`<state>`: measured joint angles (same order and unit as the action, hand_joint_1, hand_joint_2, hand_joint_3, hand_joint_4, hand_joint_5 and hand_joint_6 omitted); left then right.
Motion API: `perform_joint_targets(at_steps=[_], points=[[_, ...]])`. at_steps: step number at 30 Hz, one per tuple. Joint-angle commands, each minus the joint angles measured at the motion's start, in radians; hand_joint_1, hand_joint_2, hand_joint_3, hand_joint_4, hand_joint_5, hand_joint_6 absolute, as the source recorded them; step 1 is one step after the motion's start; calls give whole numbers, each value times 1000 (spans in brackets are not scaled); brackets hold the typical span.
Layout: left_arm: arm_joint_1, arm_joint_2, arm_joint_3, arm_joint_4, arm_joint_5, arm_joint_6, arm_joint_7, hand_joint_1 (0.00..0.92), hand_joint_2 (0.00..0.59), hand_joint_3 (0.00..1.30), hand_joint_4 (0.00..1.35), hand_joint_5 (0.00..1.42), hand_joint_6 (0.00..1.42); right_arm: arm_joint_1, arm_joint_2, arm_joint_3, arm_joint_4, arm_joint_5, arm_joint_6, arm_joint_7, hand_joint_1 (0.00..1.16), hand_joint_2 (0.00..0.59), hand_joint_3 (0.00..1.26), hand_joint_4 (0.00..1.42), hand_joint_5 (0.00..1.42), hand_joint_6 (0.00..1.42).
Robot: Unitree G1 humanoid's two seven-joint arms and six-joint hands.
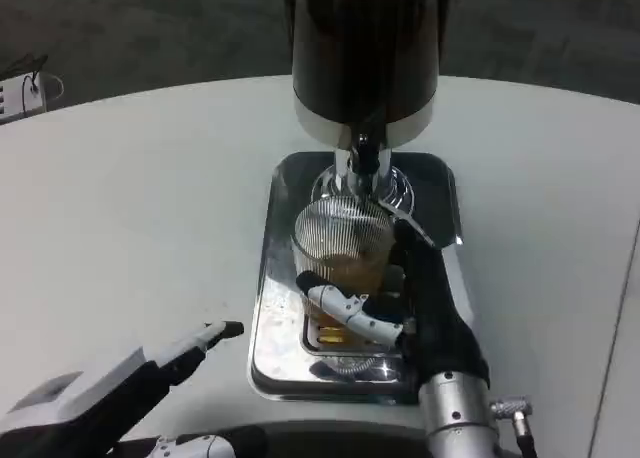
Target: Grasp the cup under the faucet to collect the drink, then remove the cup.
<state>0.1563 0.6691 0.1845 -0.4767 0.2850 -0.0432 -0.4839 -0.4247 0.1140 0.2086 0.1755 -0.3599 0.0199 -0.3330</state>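
The cup point(342, 248), a clear ribbed tumbler, is held up above the shiny metal tray point(272, 308) directly beneath the faucet point(362, 163) of the dark drink dispenser point(365, 48), which rises at the far side of the white desk point(130, 208). An amber drink fills the lower part of the cup; whether liquid is running from the faucet at this instant is too fine to tell.

The right hand point(395, 298) is wrapped on the cup: its dark palm lies against the cup's right side and its fingers point(345, 308) curl across the near face, low on the wall, so the cup is clasped between them. The right forearm comes up from the lower edge of the view, over the tray's near right corner.

The left hand point(150, 363) hovers over the desk to the left of the tray, well apart from the cup, with its fingers stretched out toward the tray and nothing in them.

By my reading, the collecting step is in hand: the grasp is made and the cup is held in place under the faucet, partly filled. The next move should be the removal. That calls for keeping the hold firm and the cup upright, then drawing it clear of the faucet and away from the tray without tipping the drink or knocking the cup's rim against the spout just above it.
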Motion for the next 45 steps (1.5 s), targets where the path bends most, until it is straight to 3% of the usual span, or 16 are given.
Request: perform_joint_targets(at_steps=[1, 6, 18, 29, 35, 45], points=[[24, 15, 14, 2, -5, 9, -14, 0, 70, 90, 18, 98, 156, 16, 43, 14, 18, 3, -42, -38, 947, 232, 320, 390, 443, 469], [37, 15, 23, -6, -10, 8, -18, 0, 73, 91, 21, 99, 156, 23, 54, 28, 21, -11, -55, -85, 947, 232, 352, 436, 479, 510], [50, 11, 31, -13, -14, 5, -23, 0, 74, 100, 30, 108, 156, 52, 69, 46, -1, -6, -82, -209, 948, 232, 607, 758, 842, 1023], [27, 13, 16, 11, -15, 1, -24, 0, 76, 104, 38, 111, 156, 53, 61, 46, -9, 0, -91, -218, 958, 240, 706, 876, 951, 1143], [7, 13, 5, 34, -16, -3, -27, 0, 76, 109, 41, 112, 156, 51, 50, 44, -18, 0, -102, -210, 962, 242, 875, 1054, 1126, 1279], [-40, 20, -8, 81, -17, -14, -24, 0, 76, 111, 42, 119, 156, 77, 10, 37, -81, 4, -88, -134, 938, 259, 1041, 1248, 1284, 1423]])
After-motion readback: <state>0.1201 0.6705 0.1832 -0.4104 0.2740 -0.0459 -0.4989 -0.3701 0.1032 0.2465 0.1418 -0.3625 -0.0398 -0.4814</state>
